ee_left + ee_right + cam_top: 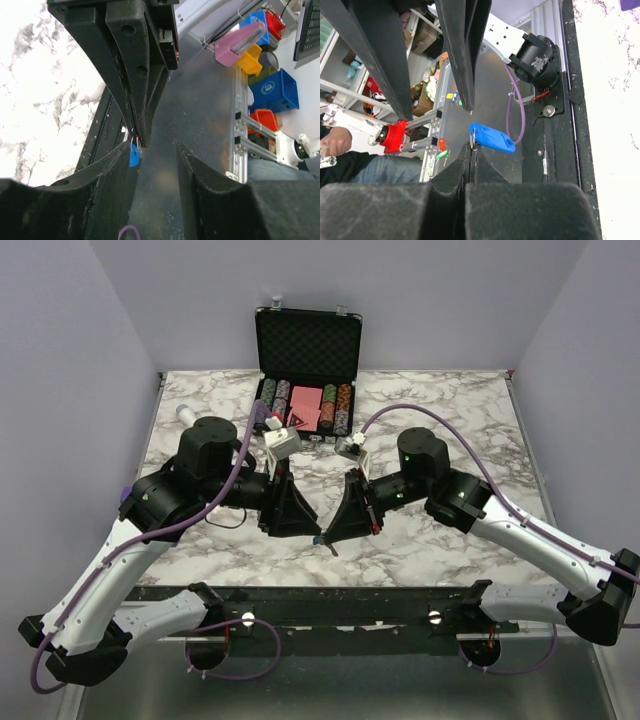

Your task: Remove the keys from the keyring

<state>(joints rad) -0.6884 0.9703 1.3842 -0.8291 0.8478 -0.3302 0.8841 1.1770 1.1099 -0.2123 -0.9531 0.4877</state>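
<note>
The keyring (321,537) hangs in the air between the two arms in the top view, above the near part of the marbled surface (450,410). The left tool (311,532) and right tool (331,533) meet tip to tip there. At this size only a speck of blue and a thin greyish-brown key show.

From the left wrist, the left tool (152,147) is released, with a clear gap between its fingers. The right tool (138,143) comes down from above, clenched, with the blue tag of the keyring (133,156) dangling just under its tips. The tag sits against the inner face of one left finger rather than in the middle of the gap.

From the right wrist, the right tool (471,151) is pinched tight on the ring end of the keyring (492,138), and the tag sticks out sideways. A sliver of pale metal shows at the pinch; whether it is ring or key I cannot tell. The left tool (437,112) stands open just above, not touching the tag.

The step in hand looks like the left tool taking hold of a key. To do it well, I judge the right grip should hold firm while the left tool centres on the metal, not the plastic tag, and closes only once that metal lies between its fingers.
</note>
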